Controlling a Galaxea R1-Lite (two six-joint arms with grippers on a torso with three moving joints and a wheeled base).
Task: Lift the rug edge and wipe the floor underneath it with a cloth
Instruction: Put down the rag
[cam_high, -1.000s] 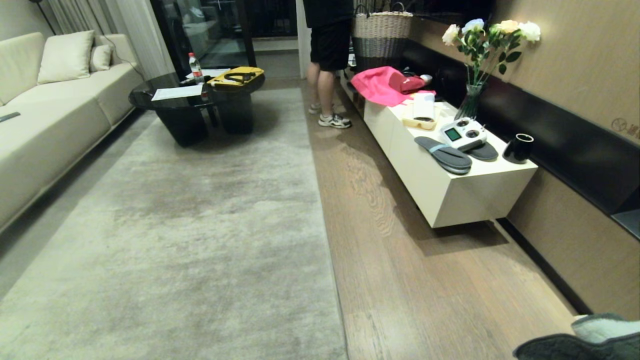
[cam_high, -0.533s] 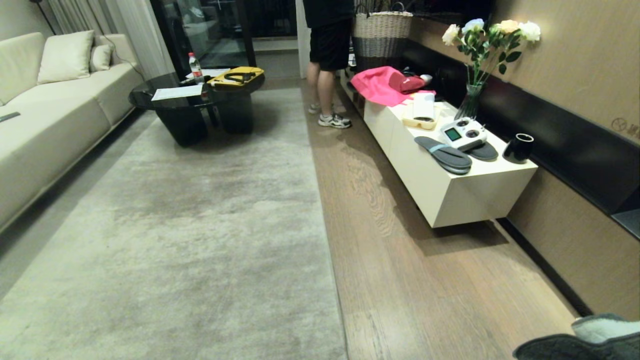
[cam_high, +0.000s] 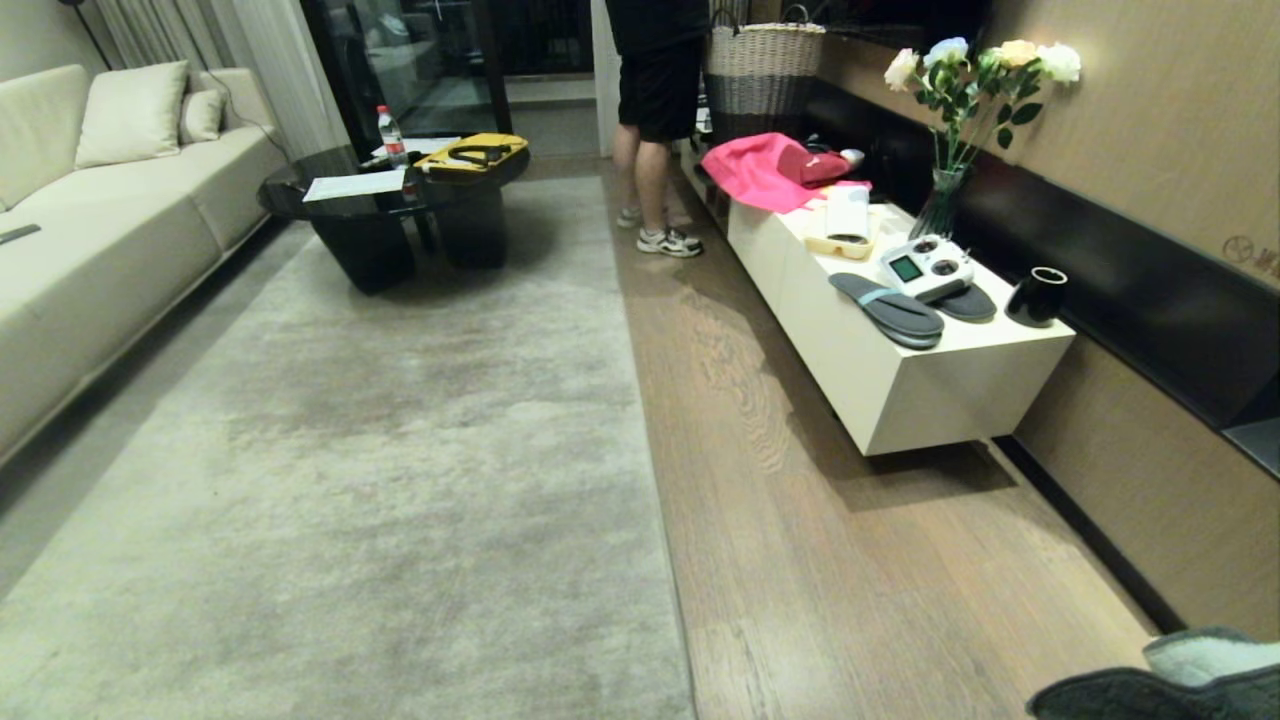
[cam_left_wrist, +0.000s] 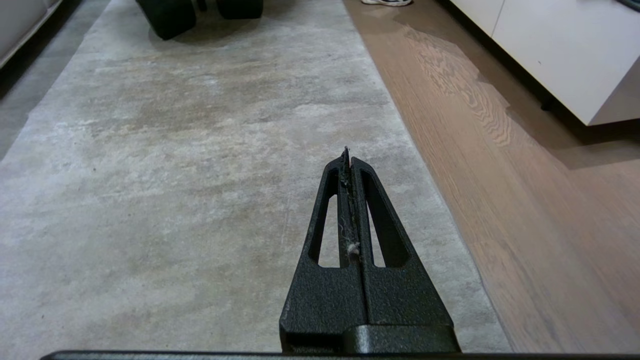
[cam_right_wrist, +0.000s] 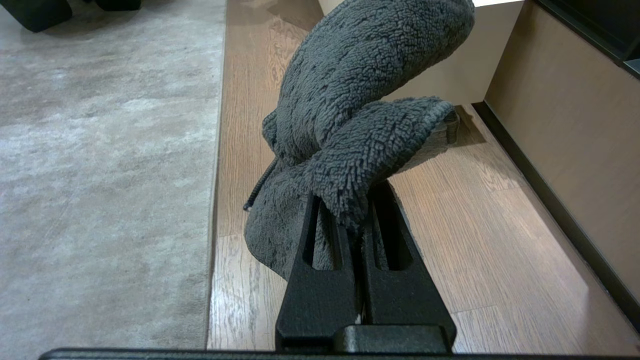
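Observation:
The beige-grey rug (cam_high: 380, 460) lies flat, and its rug edge (cam_high: 655, 470) runs straight along the wood floor (cam_high: 860, 570). My right gripper (cam_right_wrist: 345, 202) is shut on the cloth (cam_right_wrist: 360, 100), dark grey and fluffy, which bunches over the fingertips and hangs above the floor (cam_right_wrist: 480, 240) just right of the rug edge (cam_right_wrist: 215, 200). In the head view the cloth (cam_high: 1170, 680) shows at the lower right corner, with a pale side on top. My left gripper (cam_left_wrist: 348, 156) is shut and empty, apart from some lint, and is held above the rug near its edge (cam_left_wrist: 440, 200).
A white low cabinet (cam_high: 900, 390) with slippers, a remote and a vase stands along the right wall. A person (cam_high: 655, 110) stands at the far end of the floor strip. A black coffee table (cam_high: 400, 215) sits on the rug's far part, with a sofa (cam_high: 80, 250) at the left.

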